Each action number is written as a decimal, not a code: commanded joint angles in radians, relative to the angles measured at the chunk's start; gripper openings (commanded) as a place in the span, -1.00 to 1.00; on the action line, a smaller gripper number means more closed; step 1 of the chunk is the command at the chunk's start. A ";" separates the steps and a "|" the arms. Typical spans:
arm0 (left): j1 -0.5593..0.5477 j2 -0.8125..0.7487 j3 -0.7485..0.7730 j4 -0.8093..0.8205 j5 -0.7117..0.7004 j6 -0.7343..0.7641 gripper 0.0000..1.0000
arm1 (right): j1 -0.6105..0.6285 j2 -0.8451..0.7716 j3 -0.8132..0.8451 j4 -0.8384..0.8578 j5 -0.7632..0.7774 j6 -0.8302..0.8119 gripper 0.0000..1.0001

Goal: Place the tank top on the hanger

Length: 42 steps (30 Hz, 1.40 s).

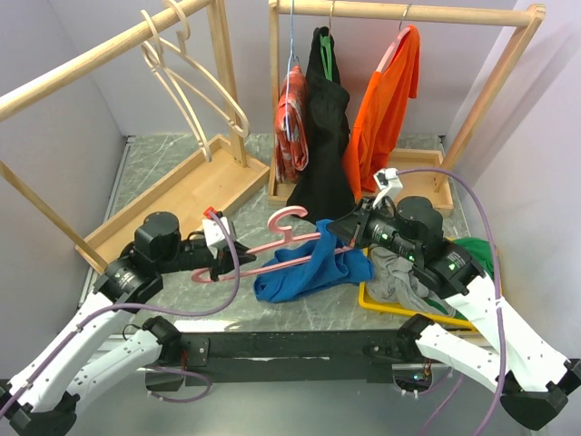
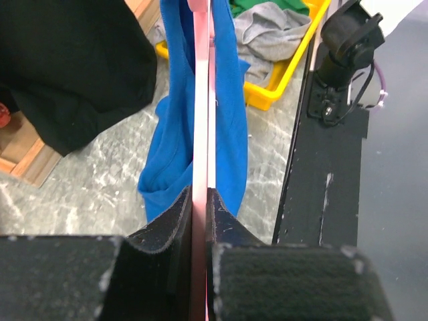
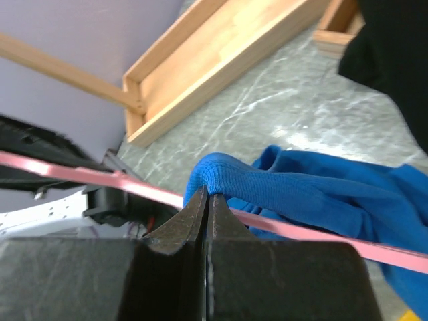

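Left arm [image 1: 82,336]: our white shells, black joints.
Right arm [image 1: 497,320]: the same white and black; small green lights [image 1: 387,235].
Cables [image 1: 238,272]: purple, one along each arm.
Left gripper [image 2: 200,195]: black fingers [image 2: 164,231], fuzzy-edged.

I count two wooden racks: one left rack [image 1: 91,59] and one right rack [image 1: 408,11]. There is one pink hanger [image 1: 272,243]. There are two cream hangers [image 1: 195,86] as far as I can tell, since they overlap. Three garments hang on the right rack: one red patterned garment [image 1: 290,127], one black garment [image 1: 325,136] and one orange garment [image 1: 386,100]. Three more lie lower down: one blue tank top [image 1: 313,271], one grey garment [image 1: 399,277] and one green garment [image 1: 477,252]. There is one yellow tray [image 1: 399,307]. I have two grippers of my own: one left gripper [image 2: 200,200] and one right gripper [image 3: 207,200].
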 commanded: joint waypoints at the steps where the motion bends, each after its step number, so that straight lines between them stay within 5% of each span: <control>1: -0.003 0.017 -0.012 0.221 0.054 -0.070 -0.97 | 0.056 -0.011 0.069 0.040 -0.017 0.023 -1.00; 7: -0.003 0.080 -0.058 0.330 0.083 -0.135 -0.95 | 0.076 -0.058 0.059 -0.034 0.116 -0.012 -0.95; 11: -0.003 0.099 -0.099 0.413 0.117 -0.188 -0.95 | 0.075 -0.138 -0.003 -0.063 0.226 -0.051 -0.09; 17: -0.003 0.186 -0.125 0.528 0.104 -0.280 -0.96 | 0.078 -0.342 -0.124 0.073 0.153 -0.129 0.41; 22: -0.007 0.243 -0.168 0.647 0.094 -0.388 -0.95 | 0.175 -0.295 -0.136 0.184 0.193 -0.166 0.34; 29: -0.021 0.247 -0.174 0.626 0.066 -0.396 -0.94 | 0.430 -0.077 -0.034 0.213 0.605 -0.278 0.29; 42: -0.089 0.261 -0.148 0.588 0.006 -0.400 -0.92 | 0.498 0.119 0.035 0.251 0.892 -0.278 0.26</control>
